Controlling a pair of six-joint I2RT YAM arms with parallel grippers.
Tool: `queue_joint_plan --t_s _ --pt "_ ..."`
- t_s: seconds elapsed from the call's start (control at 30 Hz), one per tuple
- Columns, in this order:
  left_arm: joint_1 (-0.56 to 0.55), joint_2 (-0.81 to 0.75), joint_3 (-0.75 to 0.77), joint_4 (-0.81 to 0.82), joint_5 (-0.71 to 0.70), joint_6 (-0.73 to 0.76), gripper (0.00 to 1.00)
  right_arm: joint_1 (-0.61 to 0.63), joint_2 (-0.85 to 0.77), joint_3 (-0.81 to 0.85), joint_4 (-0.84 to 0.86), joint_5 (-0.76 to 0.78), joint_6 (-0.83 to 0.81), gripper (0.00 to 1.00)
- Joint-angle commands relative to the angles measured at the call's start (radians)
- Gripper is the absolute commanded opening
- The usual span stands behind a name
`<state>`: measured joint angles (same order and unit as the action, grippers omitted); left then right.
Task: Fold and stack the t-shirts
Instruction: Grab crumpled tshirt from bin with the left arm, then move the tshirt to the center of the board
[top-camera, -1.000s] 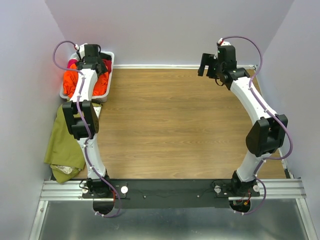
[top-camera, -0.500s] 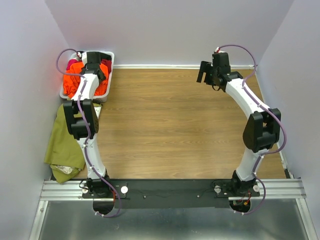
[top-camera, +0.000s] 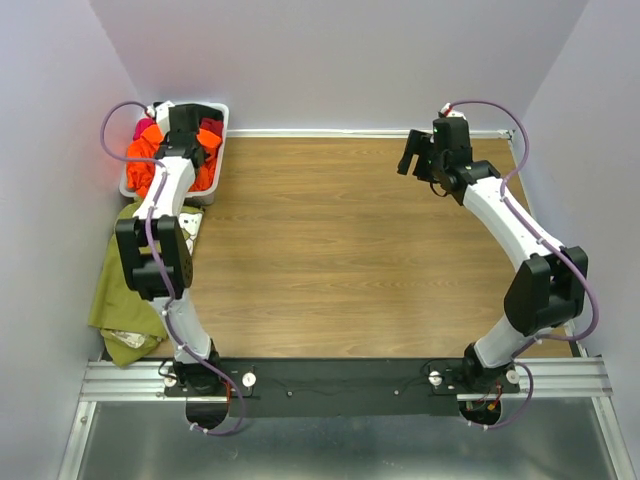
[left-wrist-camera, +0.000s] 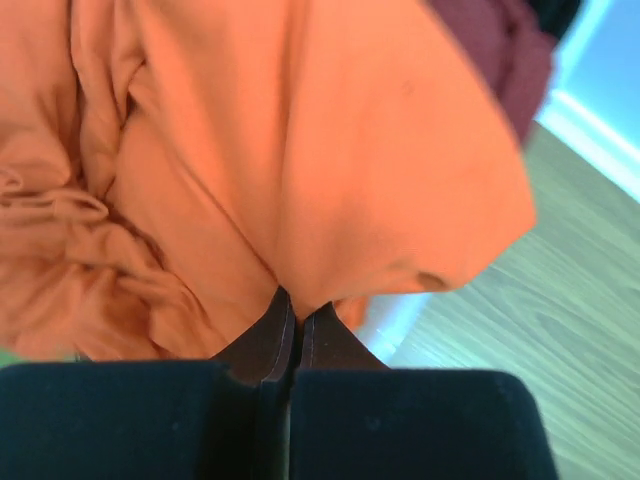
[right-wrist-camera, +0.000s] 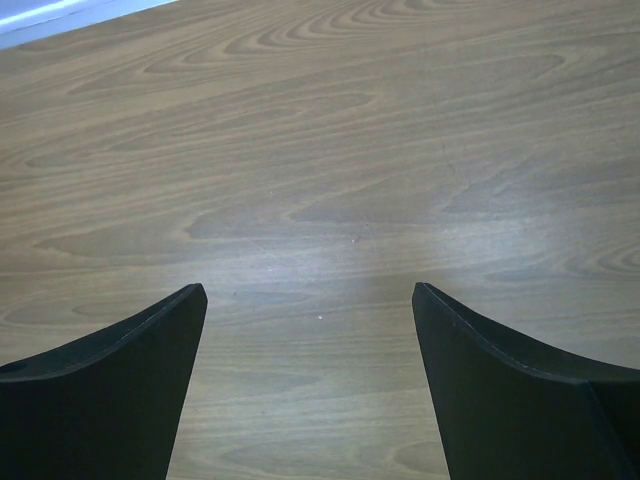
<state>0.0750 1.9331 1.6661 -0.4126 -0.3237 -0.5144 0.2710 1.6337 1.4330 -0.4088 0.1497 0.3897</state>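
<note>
An orange t-shirt (left-wrist-camera: 300, 150) is bunched in the far-left basket (top-camera: 219, 160), 1 fold pinched by the left gripper (left-wrist-camera: 292, 306). A dark red shirt (top-camera: 211, 128) is crumpled beside it; an olive shirt (top-camera: 125, 290) is draped over the table's (top-camera: 350, 250) left edge.

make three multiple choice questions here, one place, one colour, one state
1. Where does the white basket sit on the table? A centre B far left corner C far right corner
2. What colour is the shirt pinched in the left jaws? A orange B blue C white
3. How do the right jaws stand? A shut on cloth B shut, empty C wide open
Answers: 1 B, the top view shows it there; 2 A, orange cloth fills the left wrist view; 3 C, bare table shows between them.
</note>
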Motion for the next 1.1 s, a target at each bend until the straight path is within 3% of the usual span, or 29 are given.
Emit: queue_joint_plan --t_s 0.0,0.27,0.37,0.67,0.83,0.9,1.07 --pt "-0.127 -0.196 -0.02 0.064 -0.073 -0.035 0.0 0.002 0.014 -0.008 0.03 0.043 -0.031 0.93" --pt "-0.331 -0.328 0.107 0.06 -0.184 0.071 0.0 0.002 0.117 0.095 0.033 0.039 -0.045 0.93" --pt "-0.379 -0.391 0.106 0.09 -0.138 0.114 0.0 0.002 0.124 0.092 0.033 0.057 -0.025 0.93" --pt "-0.509 -0.565 -0.124 0.373 0.15 0.278 0.0 0.0 0.006 -0.014 0.036 0.188 0.048 0.92" --pt "-0.586 -0.53 -0.095 0.408 0.167 0.3 0.0 -0.001 -0.029 -0.017 0.039 0.247 0.021 0.92" --pt "-0.61 -0.511 -0.088 0.406 0.167 0.3 0.0 -0.001 -0.05 -0.031 0.041 0.255 0.02 0.86" --pt "-0.629 -0.505 -0.181 0.432 0.167 0.3 0.0 -0.001 -0.123 -0.147 0.087 0.229 0.008 0.83"
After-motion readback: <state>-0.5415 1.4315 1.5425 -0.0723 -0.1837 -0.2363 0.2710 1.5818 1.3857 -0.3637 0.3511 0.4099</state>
